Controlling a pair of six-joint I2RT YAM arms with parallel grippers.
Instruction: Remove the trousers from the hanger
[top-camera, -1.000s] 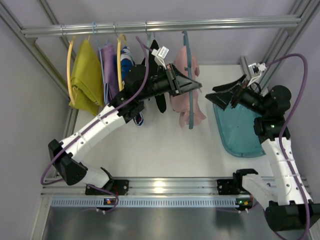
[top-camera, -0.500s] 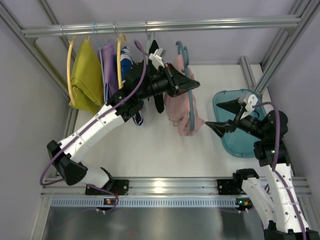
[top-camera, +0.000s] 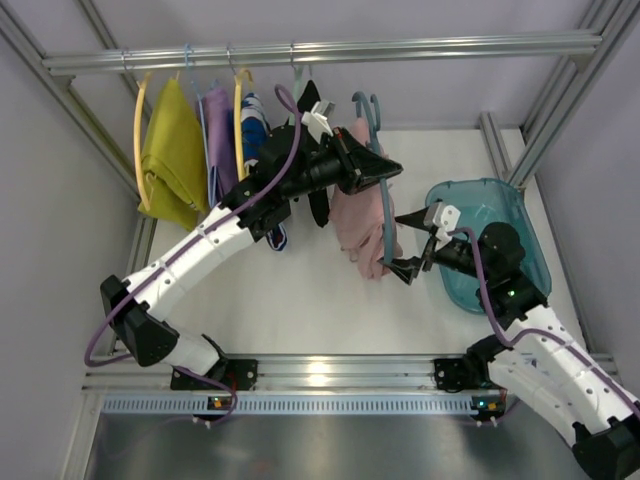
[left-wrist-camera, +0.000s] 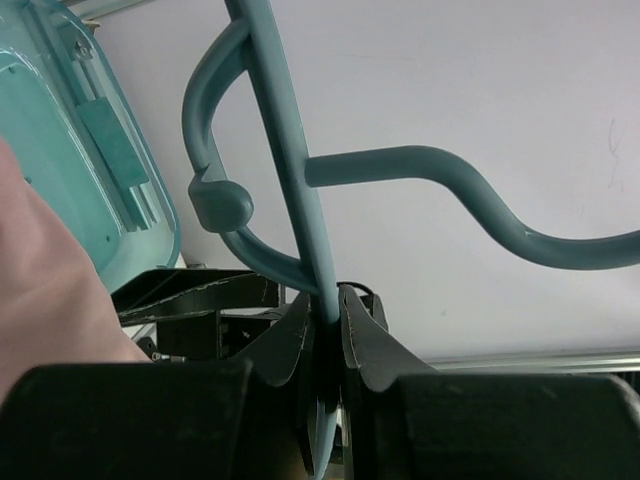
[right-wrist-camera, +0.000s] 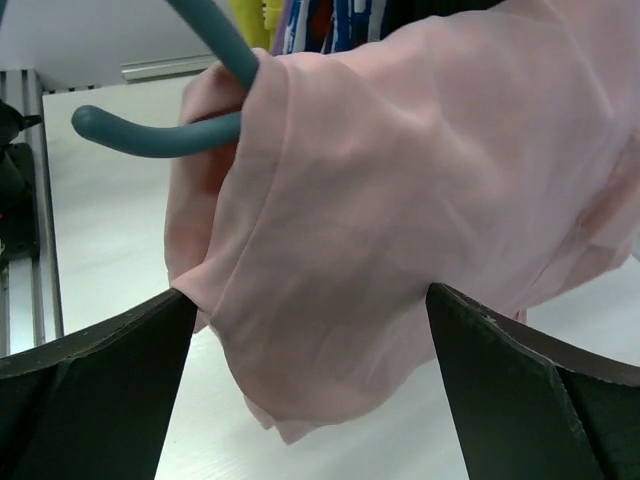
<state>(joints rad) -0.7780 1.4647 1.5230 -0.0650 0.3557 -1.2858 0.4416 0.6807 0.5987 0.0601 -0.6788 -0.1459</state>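
My left gripper (top-camera: 388, 172) is shut on the teal hanger (top-camera: 384, 215) and holds it in the air off the rail; the wrist view shows its fingers (left-wrist-camera: 372, 340) clamped on the hanger's thin bar (left-wrist-camera: 292, 170). The pale pink trousers (top-camera: 357, 215) hang draped over the hanger. My right gripper (top-camera: 405, 243) is open, just right of the trousers' lower end. In the right wrist view the pink fabric (right-wrist-camera: 420, 200) fills the space between and ahead of the wide-apart fingers (right-wrist-camera: 90, 390), with the hanger's end (right-wrist-camera: 150, 135) at upper left.
A teal tub (top-camera: 520, 240) lies on the table at the right, behind my right arm. On the rail (top-camera: 320, 52) hang a yellow garment (top-camera: 172, 150), a purple one (top-camera: 218, 135), a blue-patterned one and a black one (top-camera: 320, 205) on yellow and pale hangers.
My right arm has swung left from over the tub to the trousers' lower end, jaws open. My left gripper has kept hold of the hanger, which has shifted slightly.
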